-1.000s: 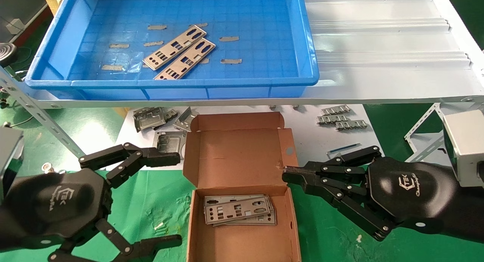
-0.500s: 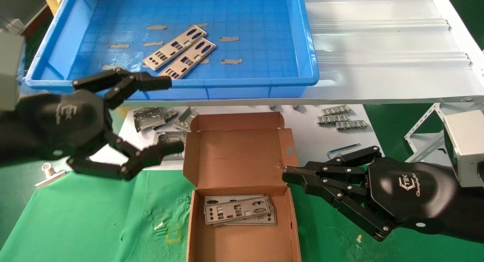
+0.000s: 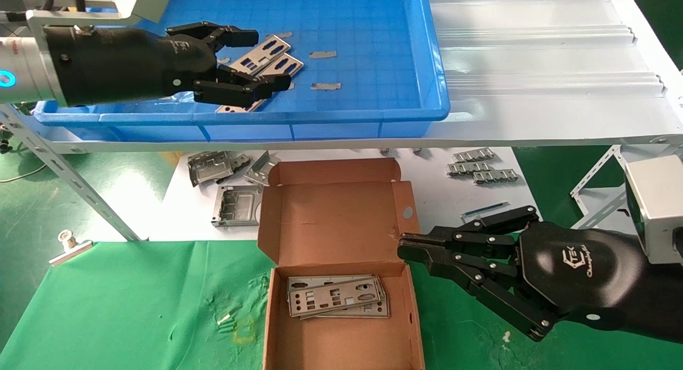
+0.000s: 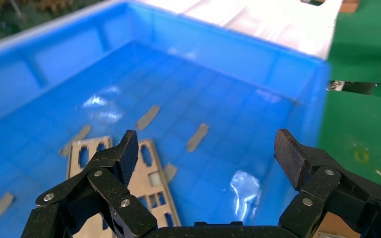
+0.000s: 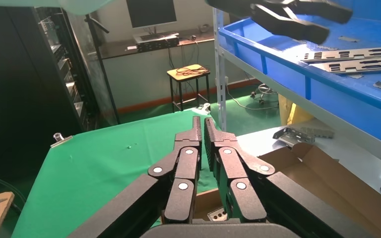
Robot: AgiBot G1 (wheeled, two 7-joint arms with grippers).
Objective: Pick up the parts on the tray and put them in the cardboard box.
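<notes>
1. The left gripper, jaws spread wide and empty, hangs over two parts in the tray at the bench's far-left corner.
2. The right gripper, fingers pressed together, rests beside the cardboard box near the front edge.

Bright, even light; glare on the tray floor (left wrist view blurred).
</notes>
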